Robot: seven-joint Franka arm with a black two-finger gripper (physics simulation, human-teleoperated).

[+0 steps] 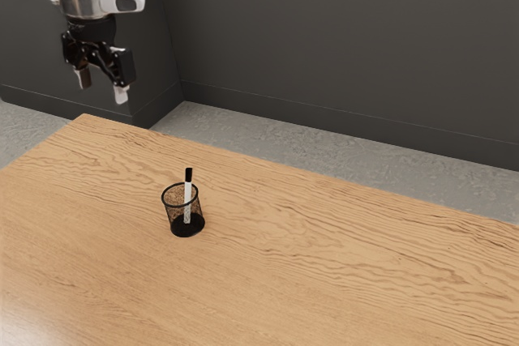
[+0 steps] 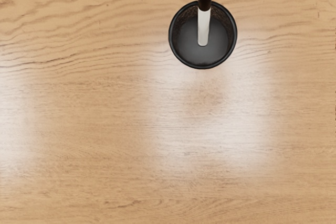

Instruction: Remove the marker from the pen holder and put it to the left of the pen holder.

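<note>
My gripper (image 1: 101, 91) hangs at the exterior view's upper left, high above the table's far left corner, its two fingers spread apart with nothing between them. The black mesh pen holder (image 1: 172, 213) stands upright on the table, lower than the gripper and to its right in the exterior view. A white marker (image 1: 187, 199) with a black cap leans inside it, the cap rising above the rim. From above, the wrist view has the round pen holder (image 2: 203, 57) with the marker (image 2: 203, 27) against its rim, cap end up.
The wooden table (image 1: 340, 265) extends under the pen holder and toward the exterior view's right. Behind the table are a grey floor (image 1: 268, 143) and a dark wall (image 1: 340, 46).
</note>
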